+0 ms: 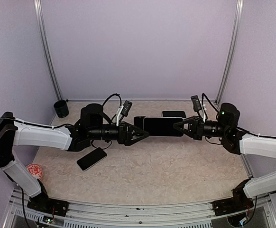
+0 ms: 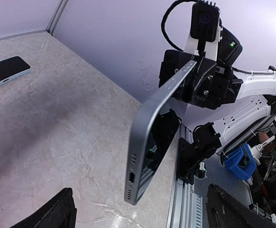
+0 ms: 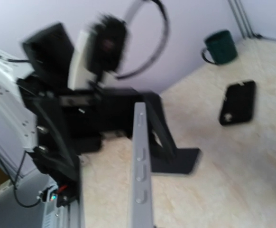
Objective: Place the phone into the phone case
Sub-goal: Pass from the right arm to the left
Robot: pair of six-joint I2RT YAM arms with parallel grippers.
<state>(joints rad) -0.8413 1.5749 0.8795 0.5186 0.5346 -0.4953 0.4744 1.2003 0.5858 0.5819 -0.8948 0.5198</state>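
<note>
The slim, grey-edged, dark-glassed phone (image 1: 162,126) sits pinched in the right gripper (image 1: 178,127), the left gripper (image 1: 145,133) spread wide.

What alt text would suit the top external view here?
Above a table, the right gripper holds a dark phone in the air by one end; the open left gripper faces its other end. On the table lie a dark slab near the front, a second slab behind the phone, and a green cup.
</note>
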